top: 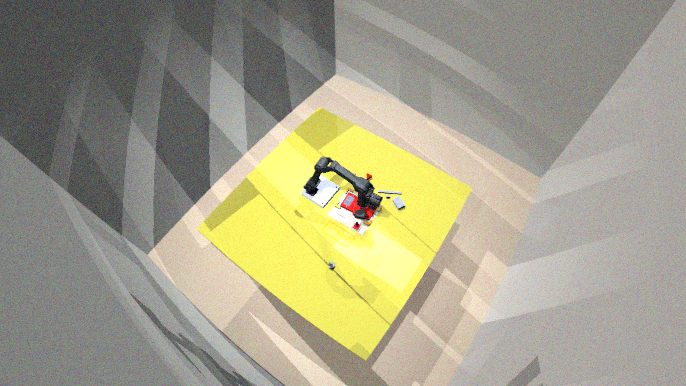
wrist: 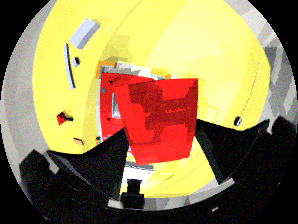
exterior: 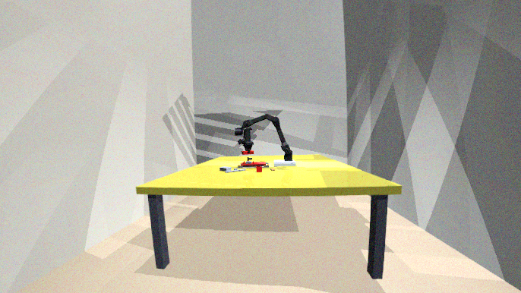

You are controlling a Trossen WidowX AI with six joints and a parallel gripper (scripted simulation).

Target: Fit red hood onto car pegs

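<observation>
Hood in grip above the car: square it up before you lower

The broad yellow table (top: 300,250) (exterior: 266,182) (wrist: 225,45) carries the black six-joint arm (top: 345,173) (exterior: 282,133) (wrist: 133,195); its forearm reaches over the red car chassis (top: 345,204) (exterior: 258,165) (wrist: 106,90). Your gripper (top: 369,207) (exterior: 247,151) (wrist: 160,125) is closed on the red, flat-roofed hood shell (top: 368,212) (exterior: 247,152) (wrist: 162,117), held clear above the deck. In the wrist view the hood covers part of the chassis, and its edges look turned slightly against the deck's, so you should settle heading and centring while still high. Keep the roof level, then descend slowly and straight. The pegs and corner holes are too small or hidden to check; if one corner catches, lift and realign rather than press
</observation>
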